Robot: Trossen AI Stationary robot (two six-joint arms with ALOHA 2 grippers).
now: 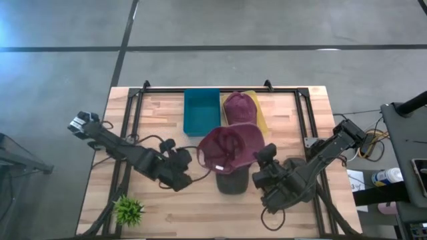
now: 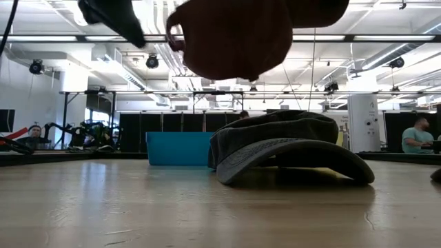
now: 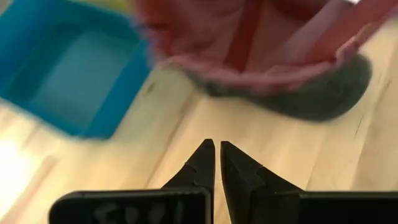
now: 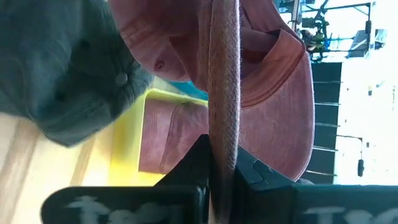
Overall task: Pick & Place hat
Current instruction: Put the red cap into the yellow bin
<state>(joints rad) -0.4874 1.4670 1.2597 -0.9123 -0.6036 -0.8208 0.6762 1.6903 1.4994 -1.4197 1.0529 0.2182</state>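
Maroon hat (image 1: 230,148) aloft, upside-down

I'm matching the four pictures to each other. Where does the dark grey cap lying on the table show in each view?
High view: grey cap, bottom centre, under the lifted maroon cap.
Low view: centre right, on the table.
Left wrist view: upper right.
Right wrist view: upper left.
Shared landmark: the maroon cap, held in the right hand.

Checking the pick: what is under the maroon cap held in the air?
Under the lifted maroon cap, pinched by the right gripper, a dark grey cap lies on the table. How far it reaches under is hidden from above.
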